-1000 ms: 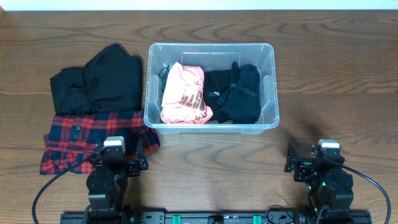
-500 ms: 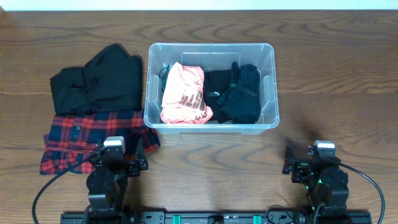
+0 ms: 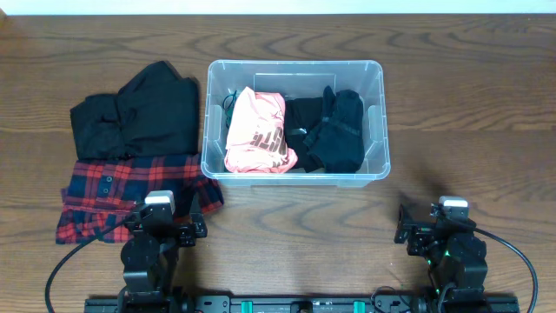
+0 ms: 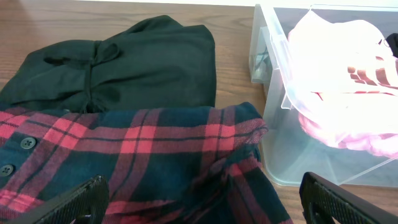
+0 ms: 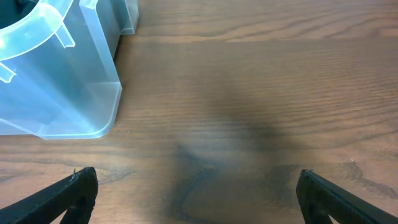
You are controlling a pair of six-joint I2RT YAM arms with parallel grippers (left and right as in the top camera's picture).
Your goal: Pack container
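Observation:
The clear plastic container [image 3: 377, 113] stands at the table's middle, holding a pink garment [image 3: 257, 132] on the left and a black garment [image 3: 334, 130] on the right. It also shows in the left wrist view [image 4: 273, 93] and the right wrist view [image 5: 74, 93]. A black garment [image 3: 135, 113] and a red plaid shirt [image 3: 113, 196] lie left of it. My left gripper [image 4: 202, 202] is open over the plaid shirt's [image 4: 143, 155] near edge. My right gripper [image 5: 199, 193] is open and empty above bare wood, near and right of the container.
The wooden table [image 3: 469, 113] has bare surface right of the container and along the far edge. Both arm bases sit at the near edge.
The right arm has shifted slightly to the left. Nothing else has moved.

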